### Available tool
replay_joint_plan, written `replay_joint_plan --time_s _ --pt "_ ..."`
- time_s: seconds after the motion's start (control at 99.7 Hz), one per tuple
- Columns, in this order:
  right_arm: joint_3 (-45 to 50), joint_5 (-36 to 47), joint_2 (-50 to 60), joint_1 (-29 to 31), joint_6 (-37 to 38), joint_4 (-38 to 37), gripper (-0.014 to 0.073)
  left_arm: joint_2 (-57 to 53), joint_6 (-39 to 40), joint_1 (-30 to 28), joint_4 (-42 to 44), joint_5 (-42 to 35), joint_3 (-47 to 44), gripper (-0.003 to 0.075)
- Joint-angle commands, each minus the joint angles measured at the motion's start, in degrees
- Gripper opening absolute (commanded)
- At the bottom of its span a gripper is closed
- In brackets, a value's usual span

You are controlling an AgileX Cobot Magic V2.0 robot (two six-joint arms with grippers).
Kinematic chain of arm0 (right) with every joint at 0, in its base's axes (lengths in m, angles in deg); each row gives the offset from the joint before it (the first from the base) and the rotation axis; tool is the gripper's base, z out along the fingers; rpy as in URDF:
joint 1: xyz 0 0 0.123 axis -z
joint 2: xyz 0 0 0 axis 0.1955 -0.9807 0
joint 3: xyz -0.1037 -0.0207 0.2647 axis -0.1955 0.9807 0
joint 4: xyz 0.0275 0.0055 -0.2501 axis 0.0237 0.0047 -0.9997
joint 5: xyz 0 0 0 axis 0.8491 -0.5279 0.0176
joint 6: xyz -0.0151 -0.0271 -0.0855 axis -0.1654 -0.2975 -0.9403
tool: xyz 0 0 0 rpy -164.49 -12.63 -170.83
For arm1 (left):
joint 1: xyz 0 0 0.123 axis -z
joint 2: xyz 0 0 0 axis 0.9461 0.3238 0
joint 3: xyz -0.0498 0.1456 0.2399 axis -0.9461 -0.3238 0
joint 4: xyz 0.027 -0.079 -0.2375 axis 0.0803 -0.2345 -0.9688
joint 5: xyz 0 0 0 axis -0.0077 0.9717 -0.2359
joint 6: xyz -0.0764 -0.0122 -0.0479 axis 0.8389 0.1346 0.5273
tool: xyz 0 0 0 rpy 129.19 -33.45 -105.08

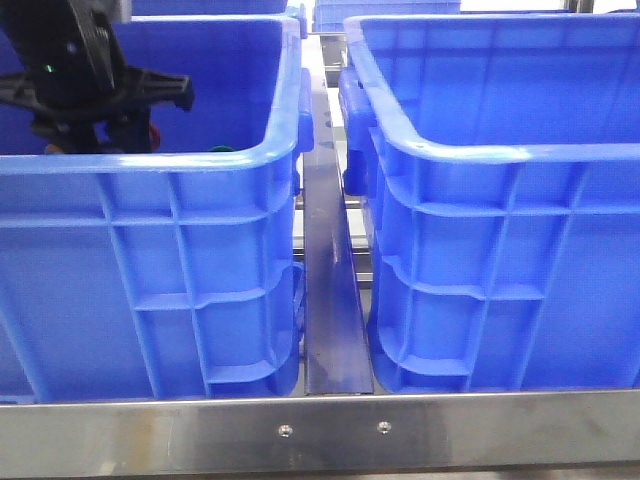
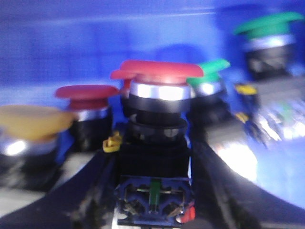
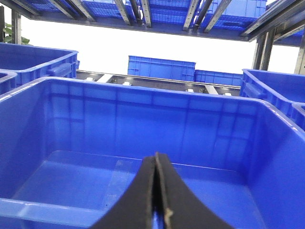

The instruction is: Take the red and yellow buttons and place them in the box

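You have two blue crates side by side in the front view: the left crate (image 1: 200, 260) and the right crate (image 1: 500, 260), a dark metal strip (image 1: 330, 300) between them and a steel rail (image 1: 320, 430) across the front. More blue crates (image 3: 162, 67) stand behind in the right wrist view. The left gripper (image 2: 152, 191) is down inside the left crate; the left wrist view shows it clamped on a red button (image 2: 159, 76), fingers pressing the black body on both sides. That button stands upright, long axis vertical, red cap up, silvery collar beneath. Count around it: a second red button (image 2: 86, 93) just beside, a third red cap edge mostly hidden behind the held one, one yellow button (image 2: 28, 121) cut off at the frame edge, and two green buttons (image 2: 269, 28), all upright. This view is blurred; wiring and labels near the green ones cannot be read. In the front view, the crate wall hides all but a sliver of green and red. The right gripper (image 3: 157, 200) is pressed closed on nothing, in front of the empty right crate.
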Motion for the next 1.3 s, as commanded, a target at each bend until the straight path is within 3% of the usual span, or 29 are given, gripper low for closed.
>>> replay_joint_plan --time_s 0.0,0.411,0.652,0.913,1.033,1.114,1.294 --pt "-0.9 4.7 1.3 0.4 0.1 -0.5 -0.0062 -5.8 -1.7 1.8 0.7 -1.0 1.7 -0.0019" --pt "-0.9 4.8 1.3 0.4 0.1 -0.5 -0.0062 -21.2 -5.9 14.2 2.2 1.9 -1.0 -0.0019" --pt "-0.9 7.3 1.3 0.4 0.1 -0.5 -0.0062 -29.4 -9.1 25.0 2.2 1.0 -4.1 -0.0019" --pt "-1.6 9.0 1.3 0.4 0.8 -0.5 -0.0062 -31.0 -10.2 36.5 2.2 -2.3 -4.3 -0.0019" --pt "-7.1 2.8 0.7 0.4 7.3 -0.5 -0.0062 -30.6 -10.2 38.6 2.2 -3.2 -4.3 -0.0019" --pt "-13.8 -7.4 -0.9 0.4 11.7 -0.5 -0.0062 -30.4 -10.2 38.9 2.2 -3.5 -4.3 -0.0019" --pt "-31.3 -29.1 -10.9 0.4 12.1 -0.5 -0.0062 -30.3 -10.2 38.9 2.2 -3.7 -4.3 -0.0019"
